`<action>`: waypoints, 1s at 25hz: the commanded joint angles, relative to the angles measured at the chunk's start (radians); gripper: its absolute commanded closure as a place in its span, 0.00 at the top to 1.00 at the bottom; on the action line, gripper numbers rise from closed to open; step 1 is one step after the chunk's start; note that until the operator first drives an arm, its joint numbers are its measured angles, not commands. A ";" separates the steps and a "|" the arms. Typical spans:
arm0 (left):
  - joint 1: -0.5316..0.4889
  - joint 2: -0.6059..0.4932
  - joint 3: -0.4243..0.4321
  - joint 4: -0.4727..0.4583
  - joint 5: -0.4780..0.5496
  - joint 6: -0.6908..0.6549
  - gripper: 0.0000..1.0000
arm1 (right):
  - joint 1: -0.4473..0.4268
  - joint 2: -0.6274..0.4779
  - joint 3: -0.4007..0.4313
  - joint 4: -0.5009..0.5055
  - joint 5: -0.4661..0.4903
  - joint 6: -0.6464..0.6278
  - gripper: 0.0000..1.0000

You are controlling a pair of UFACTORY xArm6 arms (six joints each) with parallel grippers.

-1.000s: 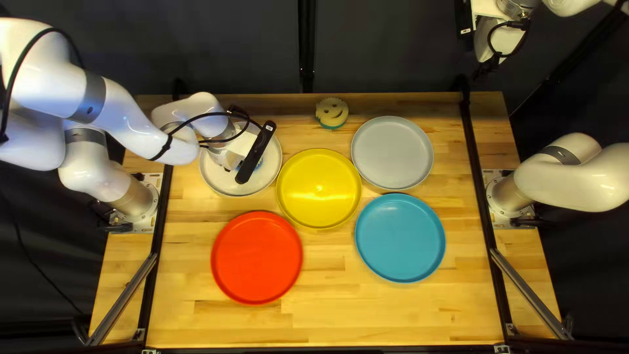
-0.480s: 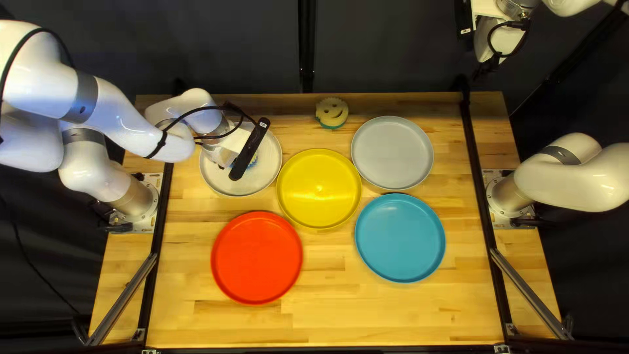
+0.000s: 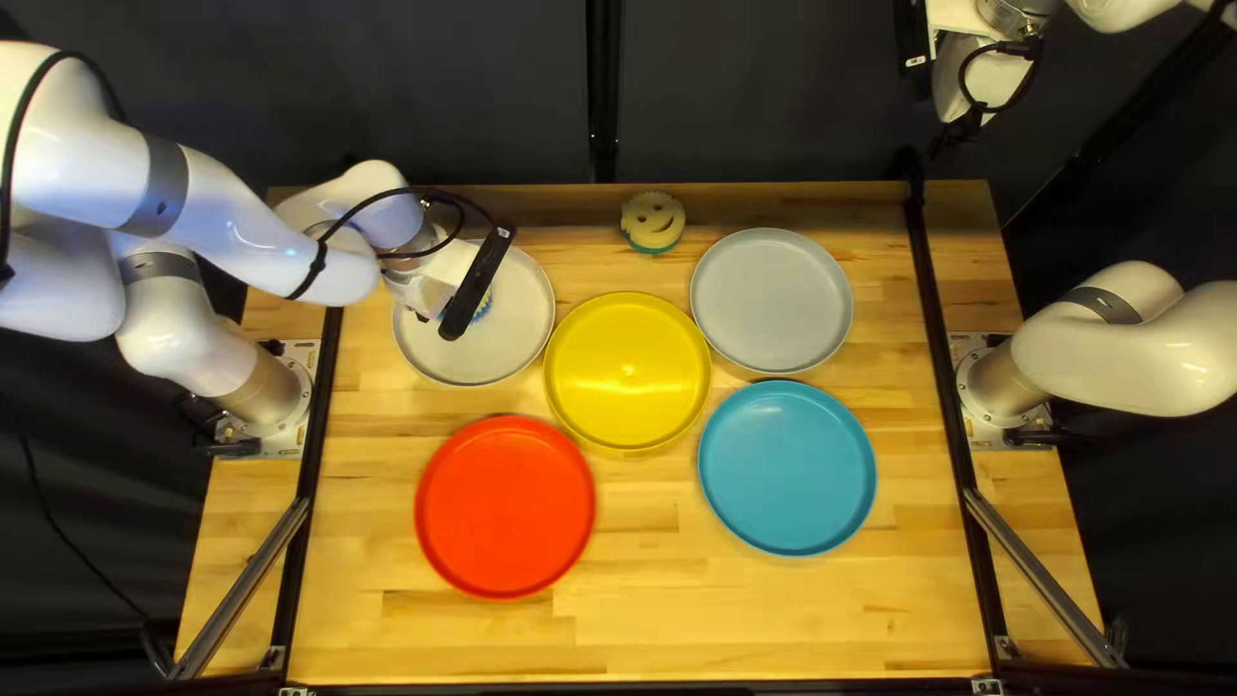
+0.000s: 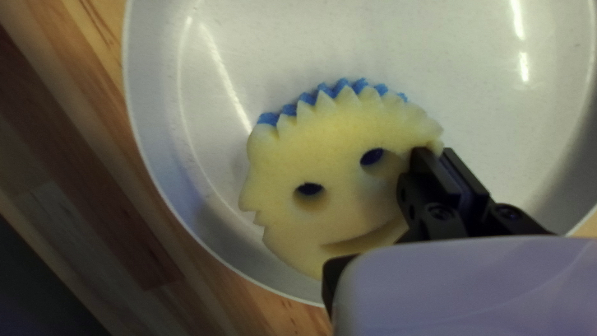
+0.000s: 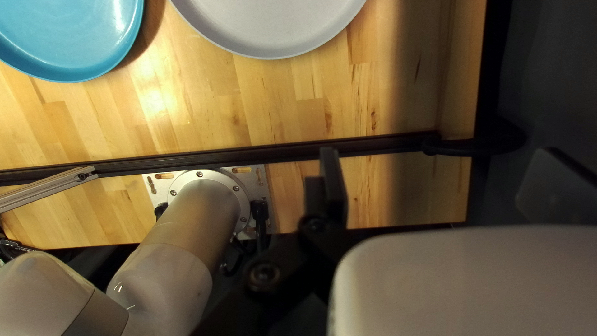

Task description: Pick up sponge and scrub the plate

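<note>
- Left gripper point(image 4: 438, 150) and sponge point(image 4: 336, 149) sit slightly nearer the left arm's base point(image 3: 275, 402) than in the earlier frame.
- Pincer state: left fingers are nearly together, pinching the sponge near its rim; right gripper point(image 5: 441, 162) is spread wide, holding nothing.
- Sponge location: over the white plate point(image 4: 435, 50), blue side toward it.
- Expected handling: light, soft; likely to bend or pivot under scrubbing load.
- Preferred hold: deeper in from the rim.

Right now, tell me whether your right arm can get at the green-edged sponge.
Probably yes. My right gripper is open with nothing between its fingers, nothing covers the green-edged sponge, and my left arm reaches only over the white plate. Full reach I can't confirm.
</note>
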 commanded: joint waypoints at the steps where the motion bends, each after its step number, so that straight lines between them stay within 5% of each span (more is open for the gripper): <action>1: -0.006 0.016 -0.019 -0.004 0.000 0.006 0.00 | 0.000 0.000 0.000 0.000 0.000 0.000 1.00; 17: 0.047 -0.130 0.139 0.008 0.026 0.032 0.00 | 0.000 0.000 0.000 0.000 0.000 0.000 1.00; 25: -0.010 -0.048 0.056 0.001 0.009 -0.008 0.00 | 0.000 0.000 0.000 0.000 0.000 0.000 1.00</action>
